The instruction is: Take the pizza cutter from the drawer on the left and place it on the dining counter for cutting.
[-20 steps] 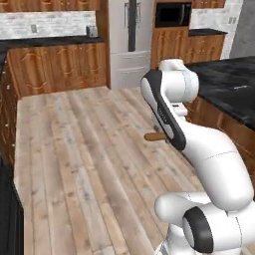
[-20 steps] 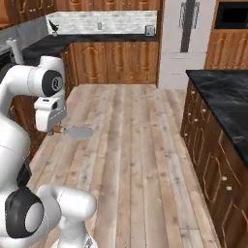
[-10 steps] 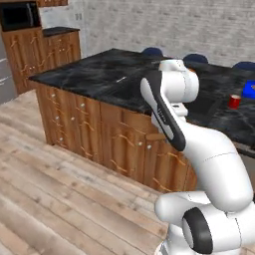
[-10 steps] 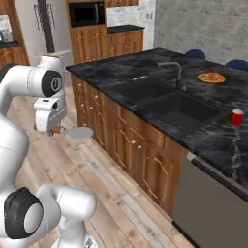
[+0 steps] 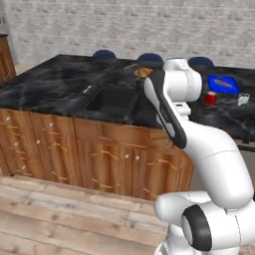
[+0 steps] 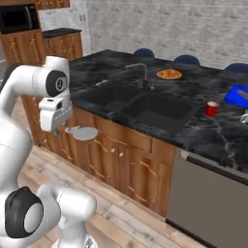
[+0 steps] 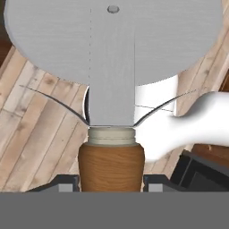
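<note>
The hand (image 6: 62, 129) grips the pizza cutter (image 6: 81, 132) by its brown handle, so the taking step looks done, and the silver wheel sticks out flat in the air in front of the wooden cabinets. The cutter is below the near edge of the dining surface (image 6: 193, 131) and does not touch it, while the sink (image 6: 140, 104), the pizza (image 6: 169, 74) and the red cup (image 6: 211, 108) are on that surface beyond the edge. What is left, in my judgement, is to lift the tool over the near edge, lay it on a bare black part and release it.
</note>
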Robot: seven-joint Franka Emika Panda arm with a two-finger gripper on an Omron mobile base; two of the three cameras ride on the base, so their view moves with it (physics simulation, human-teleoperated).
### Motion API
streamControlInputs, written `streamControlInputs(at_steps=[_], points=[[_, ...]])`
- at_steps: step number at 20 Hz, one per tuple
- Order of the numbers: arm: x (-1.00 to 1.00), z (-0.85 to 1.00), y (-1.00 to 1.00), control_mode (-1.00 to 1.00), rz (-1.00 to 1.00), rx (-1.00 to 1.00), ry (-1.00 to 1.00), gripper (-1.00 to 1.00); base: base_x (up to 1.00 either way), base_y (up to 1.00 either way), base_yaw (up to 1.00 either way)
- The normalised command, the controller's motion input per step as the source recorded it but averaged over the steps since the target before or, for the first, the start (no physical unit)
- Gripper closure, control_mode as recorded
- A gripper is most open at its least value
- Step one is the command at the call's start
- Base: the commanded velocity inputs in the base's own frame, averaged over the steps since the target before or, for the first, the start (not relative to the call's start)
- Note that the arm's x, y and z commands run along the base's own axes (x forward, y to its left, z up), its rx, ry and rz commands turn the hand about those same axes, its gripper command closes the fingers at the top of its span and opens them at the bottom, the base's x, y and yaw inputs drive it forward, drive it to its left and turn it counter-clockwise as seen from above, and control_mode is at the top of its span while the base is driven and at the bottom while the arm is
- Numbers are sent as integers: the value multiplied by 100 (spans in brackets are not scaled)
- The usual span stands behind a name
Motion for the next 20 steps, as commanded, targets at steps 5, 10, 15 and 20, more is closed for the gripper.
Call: streamControlInputs(at_steps=[5, 10, 15, 20], points=[[0, 0, 0, 100, 0, 0, 0, 100, 55, 100, -33], [0, 0, 0, 100, 0, 0, 0, 100, 57, 100, -23], [0, 0, 0, 100, 0, 0, 0, 100, 31, 100, -12], [0, 0, 0, 100, 0, 0, 0, 100, 28, 100, -4]])
